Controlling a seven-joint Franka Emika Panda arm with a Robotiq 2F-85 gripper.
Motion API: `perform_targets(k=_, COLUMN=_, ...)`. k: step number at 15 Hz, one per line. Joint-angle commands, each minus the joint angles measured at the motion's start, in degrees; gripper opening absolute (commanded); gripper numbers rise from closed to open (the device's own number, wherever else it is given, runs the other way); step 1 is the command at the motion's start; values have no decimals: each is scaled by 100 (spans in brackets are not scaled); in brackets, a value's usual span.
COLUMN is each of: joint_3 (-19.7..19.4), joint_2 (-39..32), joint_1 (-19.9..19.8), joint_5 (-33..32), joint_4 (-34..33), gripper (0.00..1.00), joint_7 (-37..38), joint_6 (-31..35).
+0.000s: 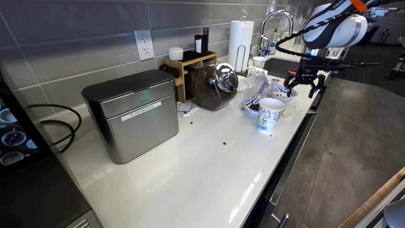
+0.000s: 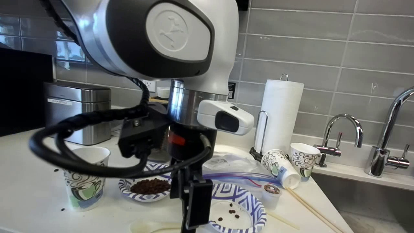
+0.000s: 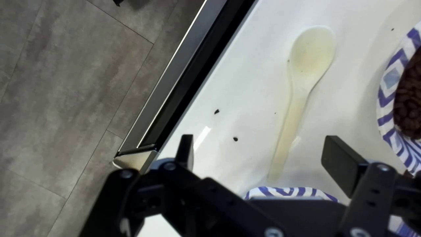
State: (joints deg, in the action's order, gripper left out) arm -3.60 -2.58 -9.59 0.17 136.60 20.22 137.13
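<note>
We see the gripper [image 3: 258,153] hanging above the white countertop [image 1: 190,177], its fingers spread wide and holding nothing. In the wrist view, the cream-coloured soup spoon [image 3: 298,95] lies on the counter below, its handle showing between the fingertips and its scoop beyond them. Near the spoon we find a patterned paper bowl [image 3: 385,108] of coffee beans [image 3: 408,107]; a second bowl [image 3: 292,191] shows just past the handle's end, partly hidden by the gripper.

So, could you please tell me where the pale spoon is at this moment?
In the wrist view, the pale spoon lies right of centre on the counter, left of the bowl of dark beans, its handle pointing toward the open gripper.
</note>
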Motion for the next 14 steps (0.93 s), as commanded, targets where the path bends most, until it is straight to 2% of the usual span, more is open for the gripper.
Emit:
perform_targets(k=1, joint_3=-132, joint_2=-19, joint_1=131, joint_5=9, joint_4=-24, gripper=100, joint_7=-6, joint_6=-12)
perform_targets(k=14, joint_3=-140, joint_2=-611, joint_1=313, joint_5=111, joint_4=-332, gripper=100, joint_7=17, joint_6=222)
